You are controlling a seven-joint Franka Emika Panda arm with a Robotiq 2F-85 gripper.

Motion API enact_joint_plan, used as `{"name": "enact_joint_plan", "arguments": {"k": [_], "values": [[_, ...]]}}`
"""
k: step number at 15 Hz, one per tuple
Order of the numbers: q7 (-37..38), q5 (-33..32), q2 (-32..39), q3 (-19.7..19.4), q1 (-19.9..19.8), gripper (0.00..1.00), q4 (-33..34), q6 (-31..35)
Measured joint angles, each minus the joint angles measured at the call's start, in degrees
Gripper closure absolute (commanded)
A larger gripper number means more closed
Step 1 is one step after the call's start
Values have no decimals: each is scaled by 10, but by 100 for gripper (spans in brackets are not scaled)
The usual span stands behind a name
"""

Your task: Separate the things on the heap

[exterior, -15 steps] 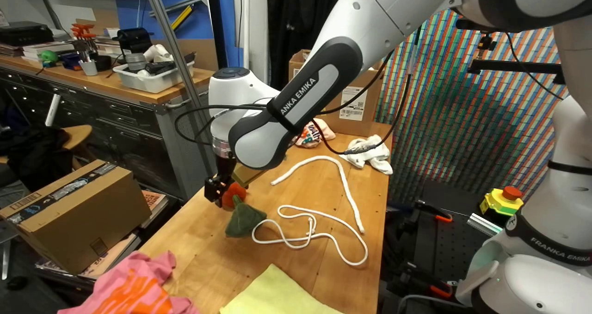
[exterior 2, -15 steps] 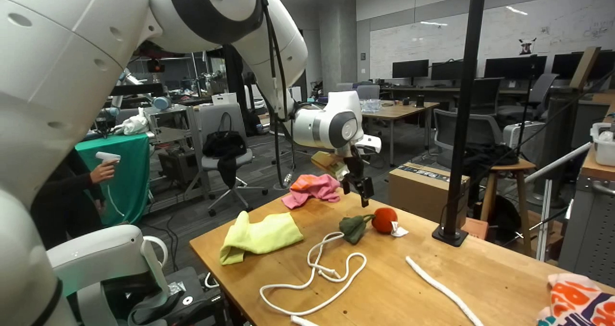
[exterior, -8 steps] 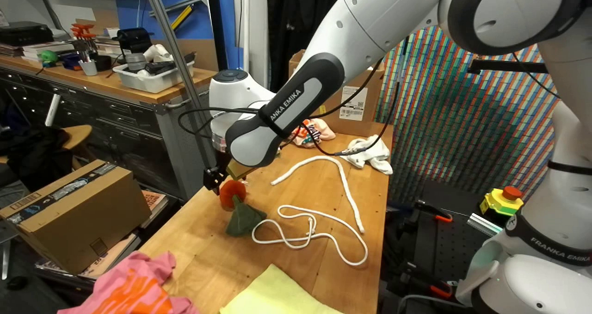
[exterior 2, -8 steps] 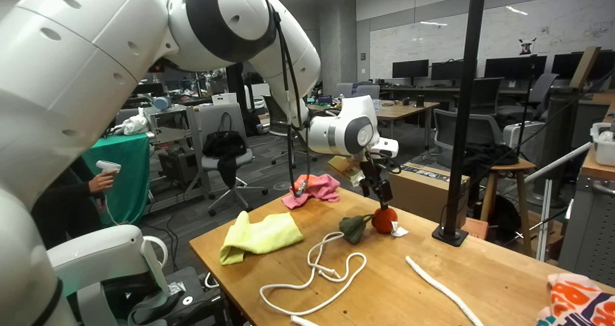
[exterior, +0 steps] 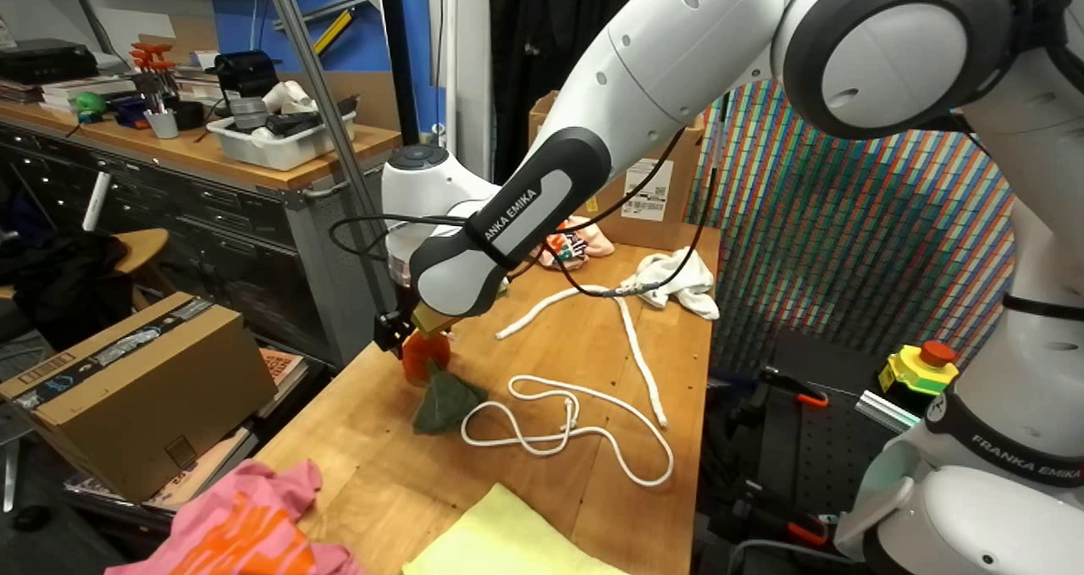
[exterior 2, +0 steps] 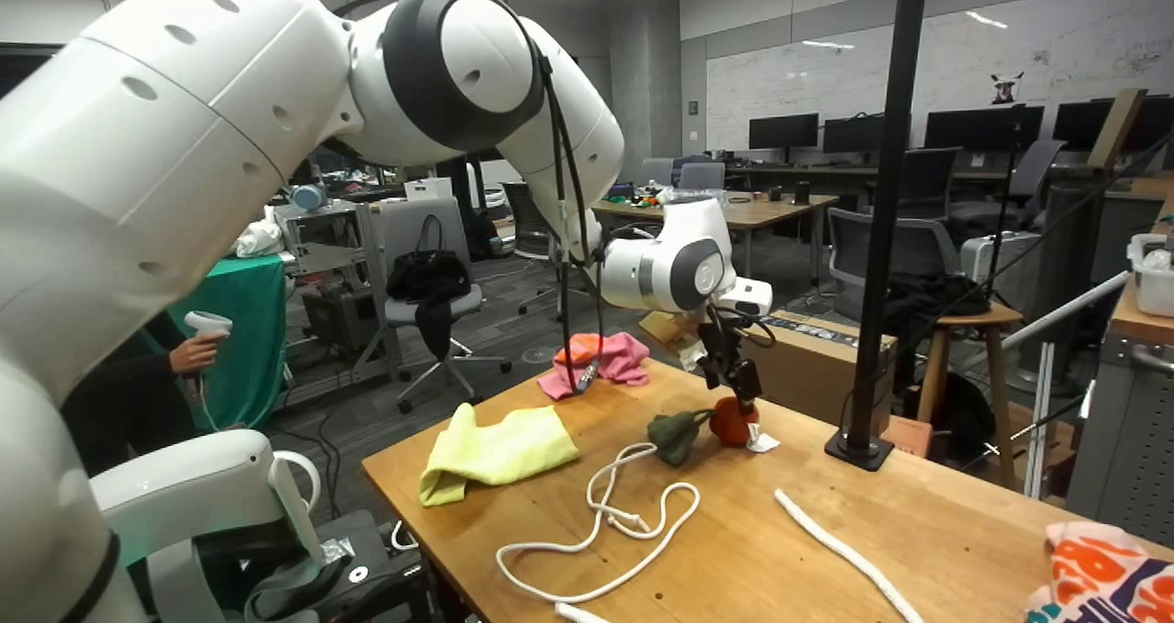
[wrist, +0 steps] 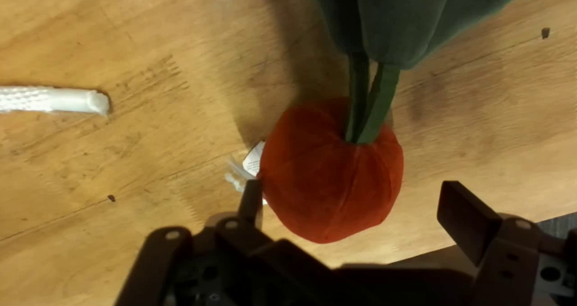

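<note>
Partly between widely parted jaws, nearer one: the red lump (wrist: 331, 180), ungripped.

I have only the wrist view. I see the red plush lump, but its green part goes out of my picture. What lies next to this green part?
Observer: A thin white rope lies beside it; whether they touch, I cannot tell.
Operator: And the thick white rope in my picture, where does it finish?
Observer: Its far end lies close to the thin rope.
Operator: Is there also some cloth?
Observer: A yellow-green cloth lies apart from both ropes.
</note>
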Motion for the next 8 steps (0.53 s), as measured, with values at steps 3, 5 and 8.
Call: {"name": "enact_joint_plan", "arguments": {"k": [3,5,8], "values": [[1,0,11,0,0,9,11,-6],[1,1,17,-1,-1,34,17,-13],[2,1,25,-3,-2,58,24,-22]]}}
